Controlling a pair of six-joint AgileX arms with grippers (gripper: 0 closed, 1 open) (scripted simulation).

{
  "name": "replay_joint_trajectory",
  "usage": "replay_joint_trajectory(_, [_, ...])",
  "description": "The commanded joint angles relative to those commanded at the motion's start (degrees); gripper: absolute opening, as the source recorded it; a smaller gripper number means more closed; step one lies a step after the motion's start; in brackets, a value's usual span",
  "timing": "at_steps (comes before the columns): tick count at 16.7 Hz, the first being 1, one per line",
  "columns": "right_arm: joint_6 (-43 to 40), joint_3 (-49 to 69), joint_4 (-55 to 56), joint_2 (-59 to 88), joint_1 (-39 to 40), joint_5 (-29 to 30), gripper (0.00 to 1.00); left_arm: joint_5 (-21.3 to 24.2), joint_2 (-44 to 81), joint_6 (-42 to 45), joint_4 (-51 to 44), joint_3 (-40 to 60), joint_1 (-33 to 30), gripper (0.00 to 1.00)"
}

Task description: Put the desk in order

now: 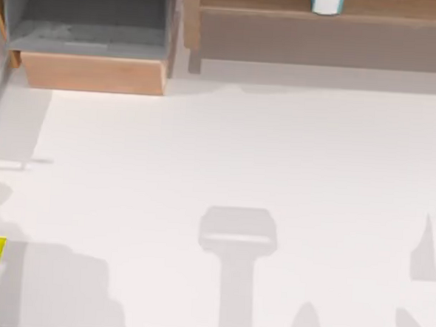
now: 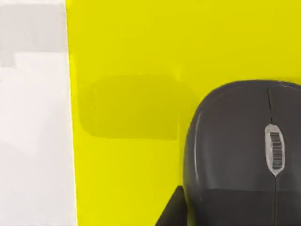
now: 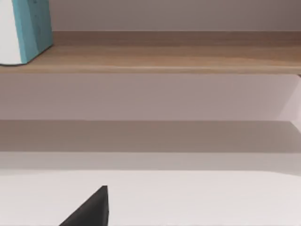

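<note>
The left gripper point(image 2: 176, 207) hovers just above a dark mouse point(image 2: 244, 150) on a yellow mat point(image 2: 127, 56); I cannot tell its finger state. Beyond lies the desk point(image 1: 226, 149), drawer box point(image 1: 93, 30) open. Likely approaching to grasp; next calls for descending squarely over the mouse

A dark grey mouse point(image 2: 244, 155) rests on a yellow pad point(image 2: 131, 56).

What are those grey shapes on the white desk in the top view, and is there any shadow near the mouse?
Top view: soft grey shadows on the desk, the largest T-shaped at, with pointed ones toward the right edge. Left wrist view: a faint rounded shadow darkens the yellow mat beside the black mouse. Right wrist view: the space under the wooden shelf is shaded.
</note>
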Motion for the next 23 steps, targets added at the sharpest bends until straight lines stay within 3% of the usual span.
replay_joint_trajectory(10, [0.0, 0.0, 0.0, 0.0, 0.0, 0.0, 1.00, 0.0, 0.0, 0.0, 0.0, 0.0, 0.0, 0.98])
replay_joint_trajectory(23, [0.0, 0.0, 0.0, 0.0, 0.0, 0.0, 1.00, 1.5, 0.0, 3.3, 3.4, 0.2, 0.7, 1.00])
